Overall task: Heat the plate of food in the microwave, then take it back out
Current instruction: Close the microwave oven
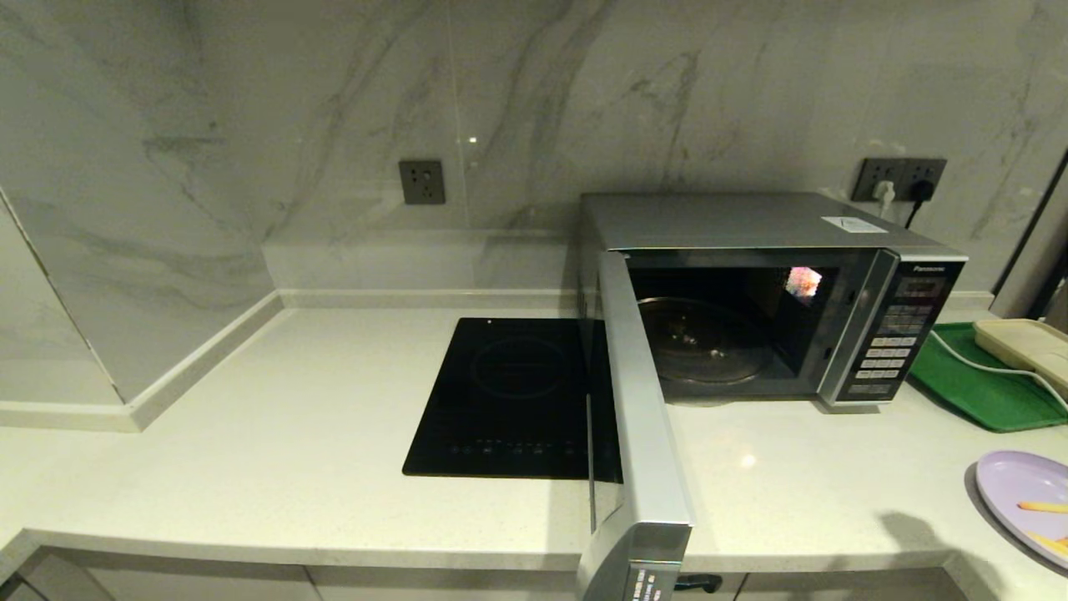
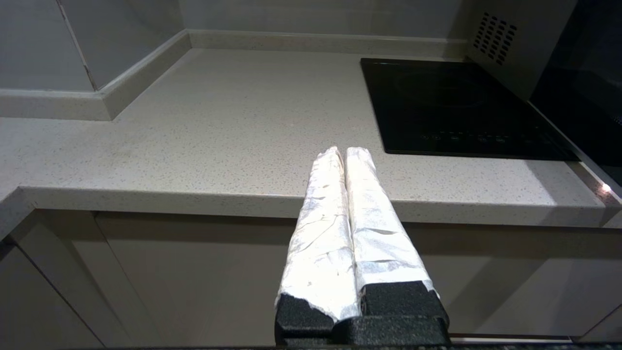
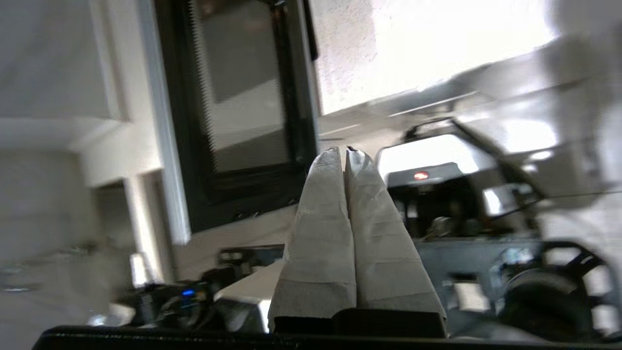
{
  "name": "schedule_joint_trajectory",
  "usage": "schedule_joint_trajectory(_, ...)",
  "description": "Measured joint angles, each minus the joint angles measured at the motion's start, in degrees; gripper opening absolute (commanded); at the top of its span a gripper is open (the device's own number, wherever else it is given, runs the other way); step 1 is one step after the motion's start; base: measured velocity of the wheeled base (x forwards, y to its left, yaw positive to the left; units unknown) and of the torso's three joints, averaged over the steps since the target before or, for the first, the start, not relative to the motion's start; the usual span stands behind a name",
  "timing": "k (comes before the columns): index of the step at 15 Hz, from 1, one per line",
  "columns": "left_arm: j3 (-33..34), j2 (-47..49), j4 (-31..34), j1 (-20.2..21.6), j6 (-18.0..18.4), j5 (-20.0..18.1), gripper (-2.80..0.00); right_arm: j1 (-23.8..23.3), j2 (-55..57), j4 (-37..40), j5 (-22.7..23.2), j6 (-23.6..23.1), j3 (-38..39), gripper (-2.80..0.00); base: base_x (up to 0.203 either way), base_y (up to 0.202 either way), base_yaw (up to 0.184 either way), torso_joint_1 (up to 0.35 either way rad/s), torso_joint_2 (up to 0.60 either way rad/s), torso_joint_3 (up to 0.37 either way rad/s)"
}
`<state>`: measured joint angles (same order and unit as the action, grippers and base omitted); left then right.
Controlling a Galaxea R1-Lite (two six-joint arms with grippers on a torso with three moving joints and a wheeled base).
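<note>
The silver microwave (image 1: 751, 225) stands at the back right of the counter with its door (image 1: 638, 417) swung wide open toward me. Its glass turntable (image 1: 705, 338) is bare. The lavender plate of food (image 1: 1022, 492) with a few orange-yellow sticks lies on the counter at the far right, partly cut off by the picture edge. My left gripper (image 2: 344, 151) is shut and empty, held low before the counter's front edge, left of the cooktop. My right gripper (image 3: 342, 153) is shut and empty too, below counter level near the open door. Neither arm shows in the head view.
A flat black induction cooktop (image 1: 509, 401) is set in the counter just left of the open door. A green tray (image 1: 976, 384) carrying a cream box (image 1: 1022, 342) and a white cable sits right of the microwave. Marble walls close the back and left.
</note>
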<state>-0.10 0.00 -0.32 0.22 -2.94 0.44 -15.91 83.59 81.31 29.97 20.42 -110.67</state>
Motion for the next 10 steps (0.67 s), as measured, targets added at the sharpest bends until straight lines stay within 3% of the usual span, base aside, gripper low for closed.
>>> schedule_joint_trajectory(4,0.0,0.0,0.01,0.0,0.0,-0.02,-2.8,21.33,7.74,-12.67,-17.91,8.44,-2.34,-2.8,0.0,0.0,0.0,0.0,0.0,0.0)
schedule_joint_trajectory(7,0.0,0.0,-0.01,-0.01,-0.01,-0.02,-2.8,36.25,10.44,-18.81,-29.25,10.43,-2.8,-2.8,0.0,0.0,0.0,0.0,0.0,0.0)
schedule_joint_trajectory(10,0.0,0.0,-0.01,0.0,0.0,-0.02,-2.8,48.55,11.36,-21.64,-36.94,11.11,-2.92,-2.8,0.0,0.0,0.0,0.0,0.0,0.0)
